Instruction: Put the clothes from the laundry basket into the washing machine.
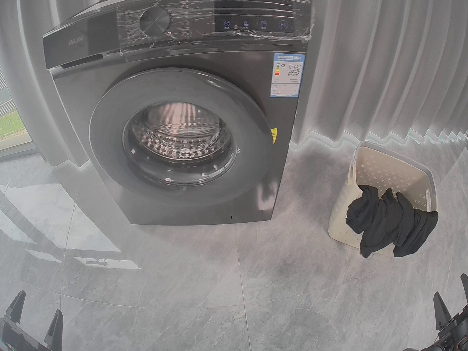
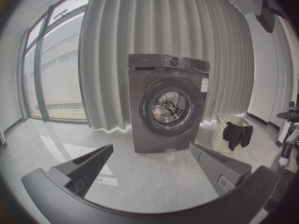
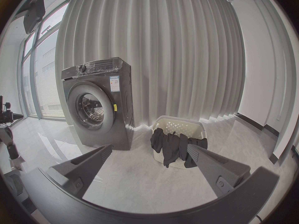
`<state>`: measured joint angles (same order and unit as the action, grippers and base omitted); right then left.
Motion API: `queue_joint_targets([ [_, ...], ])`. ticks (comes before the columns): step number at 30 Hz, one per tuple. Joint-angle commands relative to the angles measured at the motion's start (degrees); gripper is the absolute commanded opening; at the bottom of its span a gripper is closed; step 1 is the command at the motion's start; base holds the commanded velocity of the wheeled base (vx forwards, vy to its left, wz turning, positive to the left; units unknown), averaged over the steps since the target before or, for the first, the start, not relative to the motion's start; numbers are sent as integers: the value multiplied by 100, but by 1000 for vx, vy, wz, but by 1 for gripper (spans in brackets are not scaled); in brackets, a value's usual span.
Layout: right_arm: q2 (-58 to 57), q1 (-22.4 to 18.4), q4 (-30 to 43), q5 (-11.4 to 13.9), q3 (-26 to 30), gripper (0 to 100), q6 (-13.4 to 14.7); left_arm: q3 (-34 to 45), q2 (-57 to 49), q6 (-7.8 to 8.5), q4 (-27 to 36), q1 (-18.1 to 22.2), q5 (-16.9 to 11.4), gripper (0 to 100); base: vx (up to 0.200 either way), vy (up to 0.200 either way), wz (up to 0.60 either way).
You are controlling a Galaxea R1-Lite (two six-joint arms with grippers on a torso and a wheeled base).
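Head view: black clothes [image 1: 390,218] draped over the laundry basket [image 1: 390,154] rim are found ahead of the nearer, open right pincer [image 1: 451,288].

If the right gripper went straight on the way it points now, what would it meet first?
Probably the black clothes draped over the laundry basket rim; open floor lies before them, though depth is unclear.

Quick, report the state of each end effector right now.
Left end effector: open, holding nothing.
Right end effector: open, holding nothing.
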<state>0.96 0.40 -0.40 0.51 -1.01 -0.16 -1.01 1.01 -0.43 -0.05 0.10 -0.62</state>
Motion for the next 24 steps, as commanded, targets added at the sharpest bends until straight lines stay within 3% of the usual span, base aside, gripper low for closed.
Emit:
queue_joint_targets([
  [1, -44, 4, -4, 2, 101, 100, -2, 101, -84, -1, -4, -1, 1, 100, 0, 0, 0],
  [11, -44, -5, -4, 2, 101, 100, -2, 101, -84, -1, -4, -1, 1, 100, 0, 0, 0],
  [17, -44, 4, -4, 2, 101, 100, -2, 101, -84, -1, -4, -1, 1, 100, 200, 0, 0],
  [24, -44, 4, -4, 2, 101, 100, -2, 101, -84, -1, -4, -1, 1, 100, 0, 0, 0],
])
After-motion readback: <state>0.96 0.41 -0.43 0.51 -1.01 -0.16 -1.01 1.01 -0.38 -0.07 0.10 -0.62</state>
